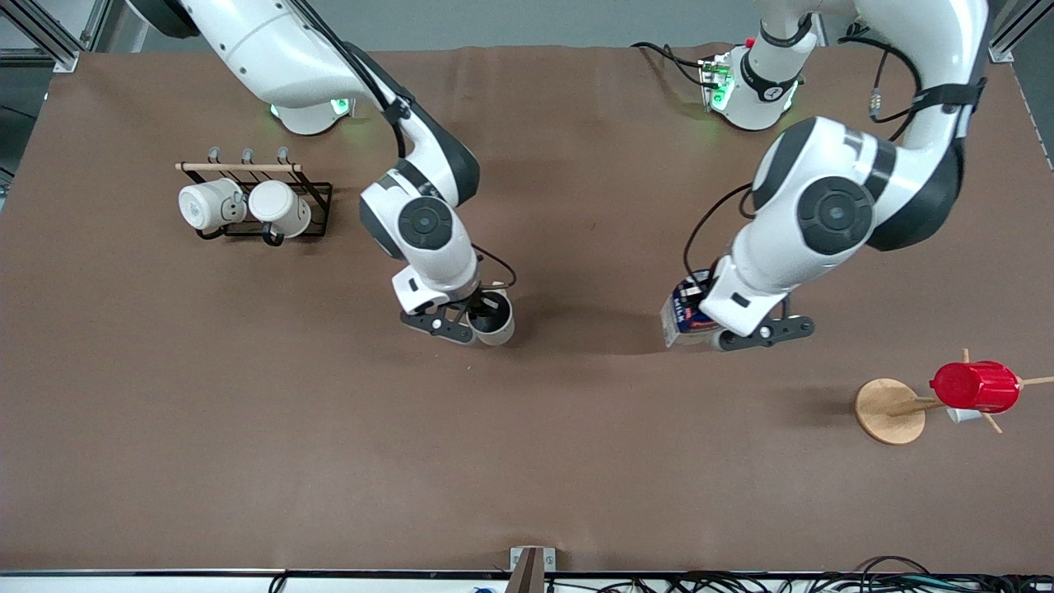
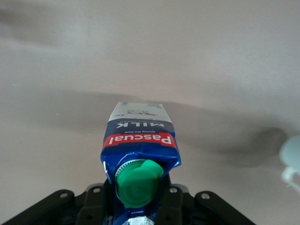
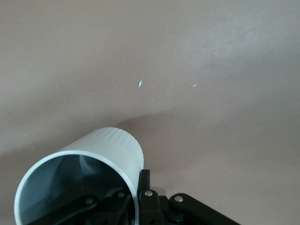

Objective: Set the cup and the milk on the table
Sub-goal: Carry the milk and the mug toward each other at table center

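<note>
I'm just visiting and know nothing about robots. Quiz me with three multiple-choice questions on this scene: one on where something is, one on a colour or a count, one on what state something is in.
1. Where is the red ribbed cup?
A. On a peg of the wooden stand, toward the left arm's end of the table
B. In the wire rack
C. In the right gripper

2. How many glossy white mugs hang on the black rack?
A. One
B. Two
C. Four

3. What is the left gripper doing?
A. Open, holding nothing
B. Shut on the cup
C. Shut on the milk

Answers:
1. A: the front view shows it hung on the stand's peg.
2. B: two mugs side by side under the rail.
3. C: the left wrist view shows the carton clamped in its jaws, while the right gripper holds the cup.
</note>
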Robot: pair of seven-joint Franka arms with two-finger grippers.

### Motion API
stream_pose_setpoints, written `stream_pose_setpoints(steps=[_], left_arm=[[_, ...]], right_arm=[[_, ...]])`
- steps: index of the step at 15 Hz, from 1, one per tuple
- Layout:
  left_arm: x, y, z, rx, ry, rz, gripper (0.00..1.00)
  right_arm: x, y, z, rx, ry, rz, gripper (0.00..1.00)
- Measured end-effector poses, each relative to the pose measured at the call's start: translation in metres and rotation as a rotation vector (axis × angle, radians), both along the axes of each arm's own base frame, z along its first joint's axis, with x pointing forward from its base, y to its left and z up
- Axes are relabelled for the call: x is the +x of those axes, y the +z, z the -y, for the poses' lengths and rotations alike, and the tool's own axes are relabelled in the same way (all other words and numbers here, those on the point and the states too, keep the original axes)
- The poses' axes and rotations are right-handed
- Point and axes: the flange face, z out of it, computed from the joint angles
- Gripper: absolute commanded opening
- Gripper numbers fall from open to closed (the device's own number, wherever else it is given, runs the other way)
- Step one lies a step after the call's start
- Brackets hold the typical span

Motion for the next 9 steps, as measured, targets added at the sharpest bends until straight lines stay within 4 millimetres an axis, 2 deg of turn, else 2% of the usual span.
stream_pose_setpoints(steps=[3, 6, 7, 9], left_arm=[[-0.003, -0.018, 0.039, -0.019, 0.038, 0.014, 0.35], [-0.01, -0.04, 0.072, -0.039, 0.043, 0.025, 0.35], [-0.012, -0.045, 0.081, -0.045, 0.051, 0.028, 0.35], [-0.016, -0.05, 0.098, -0.053, 0.067, 0.029, 0.35]], right_arm=[[-0.005, -0.008, -0.015, 0.018, 0.016, 0.01, 0.01], [-0.019, -0.009, -0.034, 0.03, 0.041, 0.018, 0.02], [-0.023, -0.01, -0.04, 0.033, 0.046, 0.02, 0.04], [-0.027, -0.014, -0.046, 0.038, 0.048, 0.021, 0.15]])
